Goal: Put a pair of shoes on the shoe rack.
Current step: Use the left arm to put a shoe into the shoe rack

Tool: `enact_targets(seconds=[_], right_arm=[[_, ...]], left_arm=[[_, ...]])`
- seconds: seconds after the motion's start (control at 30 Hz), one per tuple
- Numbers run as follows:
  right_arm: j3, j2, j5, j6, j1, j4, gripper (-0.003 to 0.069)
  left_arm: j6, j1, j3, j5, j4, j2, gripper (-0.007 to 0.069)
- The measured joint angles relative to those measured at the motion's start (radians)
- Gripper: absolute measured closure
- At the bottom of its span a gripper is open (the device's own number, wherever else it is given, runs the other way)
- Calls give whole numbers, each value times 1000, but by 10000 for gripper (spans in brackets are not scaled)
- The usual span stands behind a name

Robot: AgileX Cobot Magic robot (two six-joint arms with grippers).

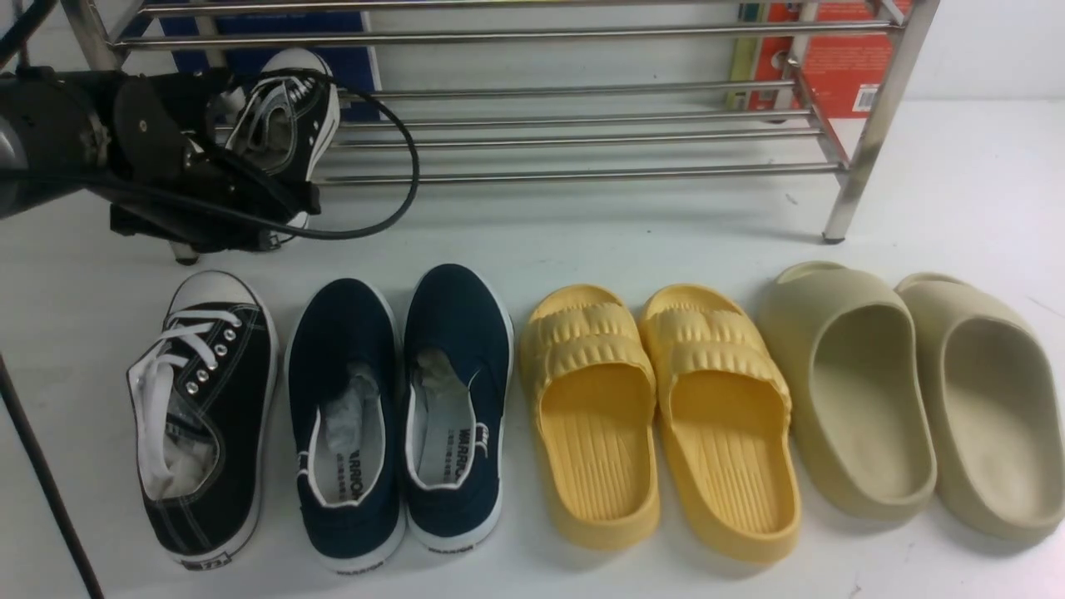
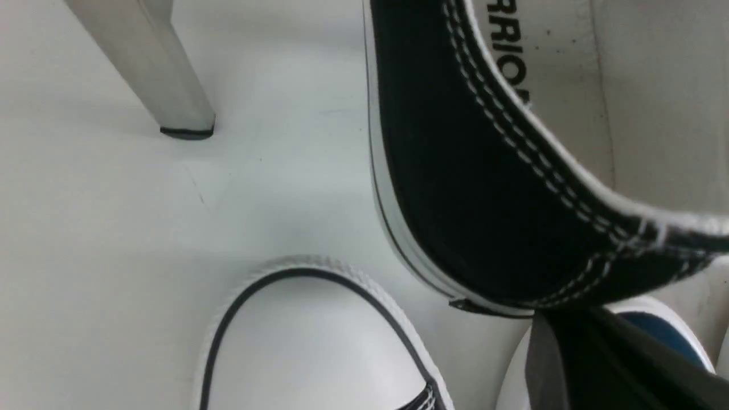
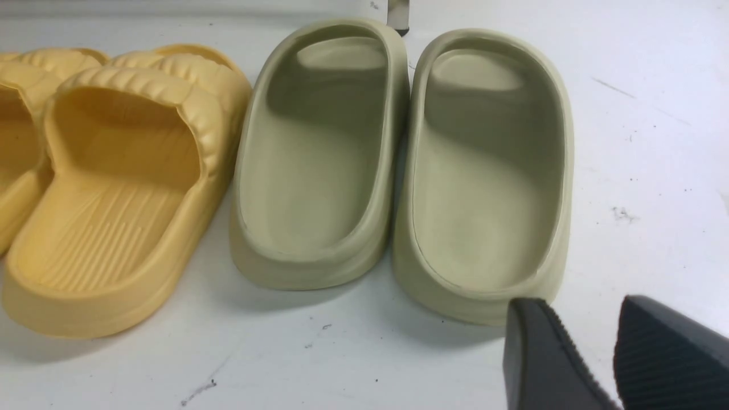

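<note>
Left gripper (image 2: pixel 565 320): pressed together at heel of black canvas sneaker (image 1: pixel 314 112), toe-up on lower tier of stainless-steel shoe rack (image 1: pixel 582 176). Matching sneaker (image 1: pixel 233 424): on white surface (image 1: pixel 632 237), beside navy slip-on (image 1: pixel 345 424).

White bench (image 1: pixel 632 225): steel shoe rack (image 1: pixel 582 176) standing on it. Before rack, in row from left: single black sneaker (image 1: pixel 225 416), toe toward rack; navy slip-ons (image 1: pixel 458 333); yellow slides (image 1: pixel 599 466); beige clogs (image 1: pixel 874 416). Slip-ons near sneaker.
</note>
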State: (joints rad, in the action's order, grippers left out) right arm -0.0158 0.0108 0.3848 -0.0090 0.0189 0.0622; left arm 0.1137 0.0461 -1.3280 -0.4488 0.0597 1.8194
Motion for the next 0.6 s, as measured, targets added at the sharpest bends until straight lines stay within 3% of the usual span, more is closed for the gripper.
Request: enact_targets(seconds=[0.6], right_arm=[[0,0,0,0,0,0,419]], left_arm=[[0,0,1,186,3,31,638]])
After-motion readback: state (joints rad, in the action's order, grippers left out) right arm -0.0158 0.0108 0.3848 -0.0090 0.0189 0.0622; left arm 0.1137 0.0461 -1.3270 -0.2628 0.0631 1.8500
